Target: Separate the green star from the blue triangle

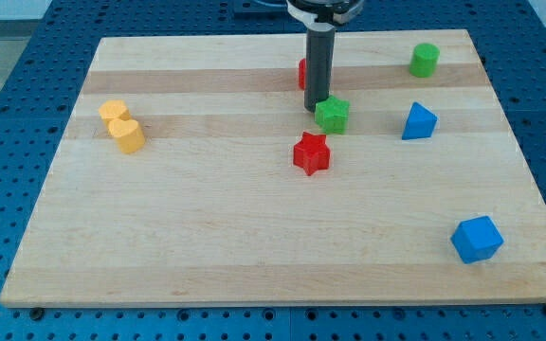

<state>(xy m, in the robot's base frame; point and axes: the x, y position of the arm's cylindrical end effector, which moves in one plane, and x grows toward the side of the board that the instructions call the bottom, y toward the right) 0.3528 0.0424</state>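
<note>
Nearest the camera sits a blue cube (477, 239), alone toward the view's bottom right of the wooden counter (207, 237). Farther up, near the middle, we see a red star (311, 153), and just above and to its right the green star (332, 115). Our rod comes down from the view's top, and my tip (316, 109) rests at the green star's left edge, touching it or very nearly so; we cannot tell which. We carry no jaws on this arm, only the straight dark rod, so nothing is being grasped.

To the view's right of the green star, on about the same row, stands the blue triangle (419, 122), apart from the star with bare wood between them. Above the triangle, near the counter's top right corner, is a green cylinder (425, 60). Behind the rod a red block (302, 73) peeks out on its left side; most of it is hidden, so we cannot make out its shape.

Over on the view's left, well apart from everything else, two yellow blocks touch each other: one yellow block (113, 112) above and a second yellow block (128, 135) just below and to its right.
</note>
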